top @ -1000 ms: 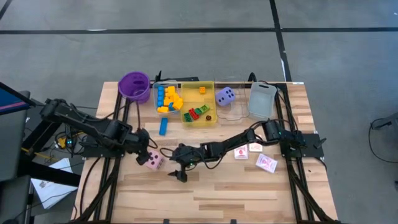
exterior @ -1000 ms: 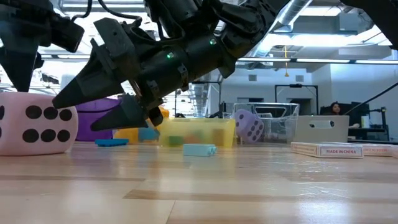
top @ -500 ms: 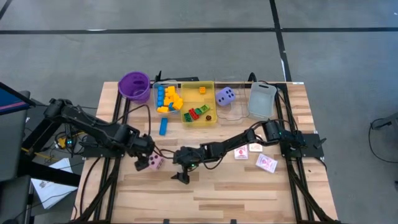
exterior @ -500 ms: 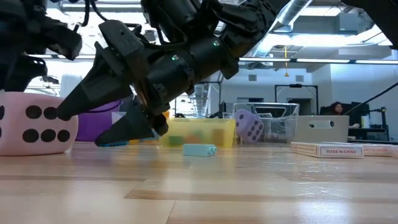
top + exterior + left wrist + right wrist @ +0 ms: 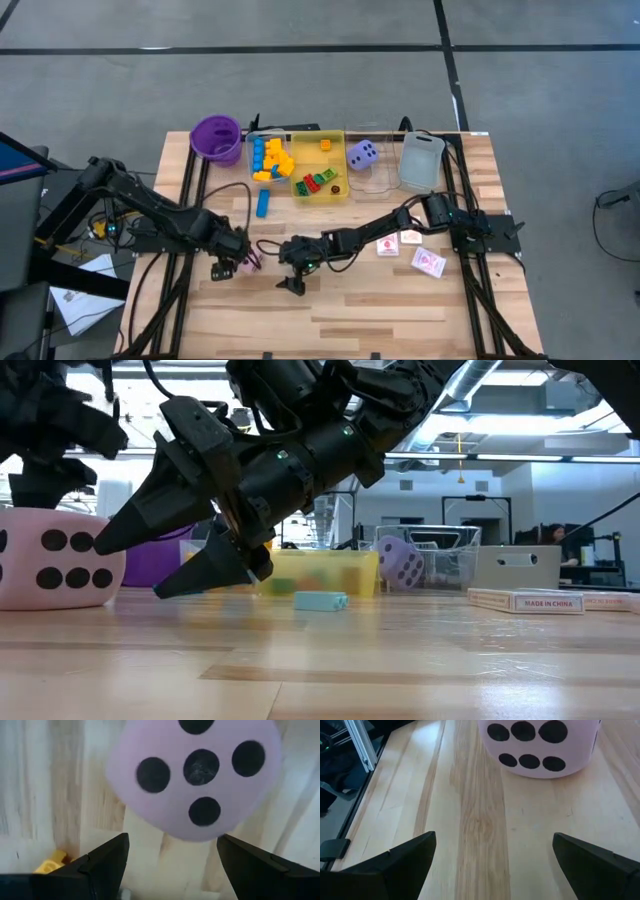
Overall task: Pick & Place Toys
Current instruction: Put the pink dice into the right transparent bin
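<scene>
Two grippers low over front half of surface (image 5: 330, 310), both aimed at pink die (image 5: 55, 557). Right gripper (image 5: 291, 281) nearest front edge, fingers spread wide, nothing between them, tips just off the wood, die just beyond. Left gripper (image 5: 228, 266) above surface just short of pink die, fingers spread but not around it, not clamped; die sits flat on surface, five-dot face toward left wrist camera. Small yellow block (image 5: 49, 865) just beside left gripper's finger in left wrist view. Light blue block (image 5: 320, 600) loose on surface past right gripper. Blue block (image 5: 262, 203) loose further back, left of centre. Red-patterned cards (image 5: 410, 250) on right side, near right arm's base. Back row, left to right: purple cup (image 5: 216, 138), clear tray (image 5: 268, 160) with yellow and blue blocks, yellow tray (image 5: 320, 166) with red, green, orange blocks, purple die (image 5: 362, 153) in another clear tray, grey tray (image 5: 421, 162).
</scene>
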You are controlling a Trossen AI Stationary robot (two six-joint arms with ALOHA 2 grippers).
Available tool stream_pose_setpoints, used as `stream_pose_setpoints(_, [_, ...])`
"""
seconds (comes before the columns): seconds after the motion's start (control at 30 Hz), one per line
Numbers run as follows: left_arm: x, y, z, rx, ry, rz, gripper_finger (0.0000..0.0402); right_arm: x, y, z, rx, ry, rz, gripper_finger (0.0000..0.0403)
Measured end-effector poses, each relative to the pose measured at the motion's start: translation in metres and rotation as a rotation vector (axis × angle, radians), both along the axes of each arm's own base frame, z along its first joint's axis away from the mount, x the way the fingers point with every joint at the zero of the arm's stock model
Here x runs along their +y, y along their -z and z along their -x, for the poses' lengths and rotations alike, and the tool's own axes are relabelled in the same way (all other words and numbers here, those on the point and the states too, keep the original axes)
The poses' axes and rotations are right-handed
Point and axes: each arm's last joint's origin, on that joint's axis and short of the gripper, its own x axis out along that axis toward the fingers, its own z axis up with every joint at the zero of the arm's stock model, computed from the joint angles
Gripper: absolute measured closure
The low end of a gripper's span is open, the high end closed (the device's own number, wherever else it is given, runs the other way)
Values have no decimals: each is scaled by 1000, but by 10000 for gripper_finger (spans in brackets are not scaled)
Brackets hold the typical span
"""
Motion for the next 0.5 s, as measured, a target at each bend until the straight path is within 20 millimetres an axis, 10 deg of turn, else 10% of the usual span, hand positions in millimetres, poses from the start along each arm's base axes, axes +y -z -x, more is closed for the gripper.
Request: stream_pose_setpoints(0.5, [-24, 2, -44, -254, -221, 332, 105, -1, 2, 1, 26, -12, -6, 10])
